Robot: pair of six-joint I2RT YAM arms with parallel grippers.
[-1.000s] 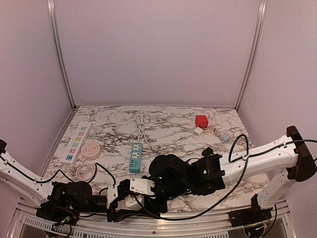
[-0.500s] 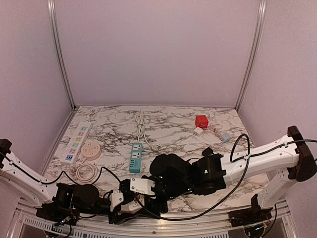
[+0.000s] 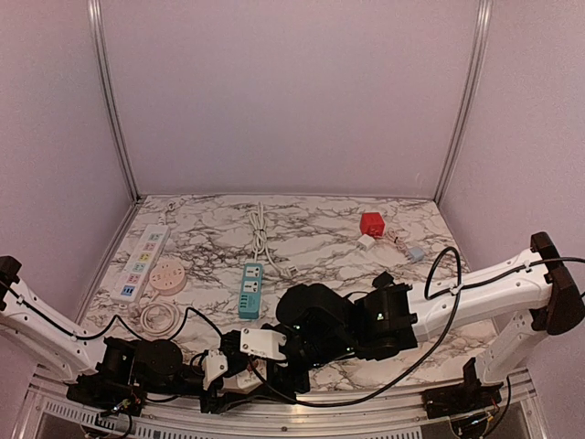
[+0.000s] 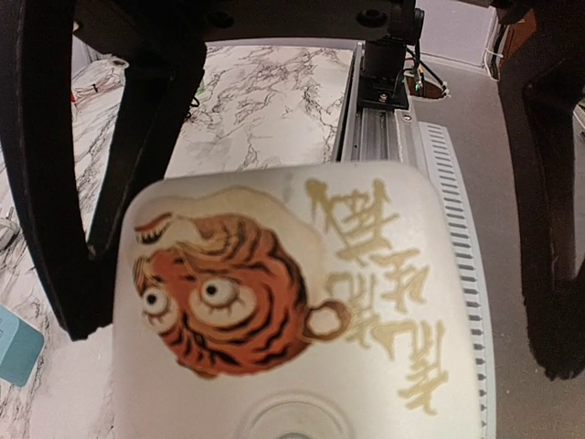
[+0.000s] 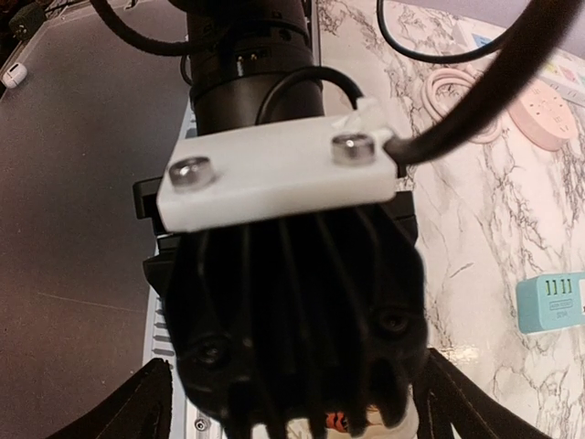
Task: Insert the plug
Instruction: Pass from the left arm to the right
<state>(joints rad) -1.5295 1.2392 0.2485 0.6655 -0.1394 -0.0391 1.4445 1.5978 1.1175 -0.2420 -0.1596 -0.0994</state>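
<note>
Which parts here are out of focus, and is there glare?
Left wrist view: the white rounded plastic block with an orange tiger print is blurred, the white marble tabletop behind sharper. Right wrist view: the white screwed plate is sharp, the black ribbed housing below it softer. Top view: even light, no glare.

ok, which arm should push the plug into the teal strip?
Right. The left end effector has the tiger-print plug between its fingers, and the teal power strip lies on its half of the table. The right end effector is open and empty, hovering over the left wrist to take the plug.
</note>
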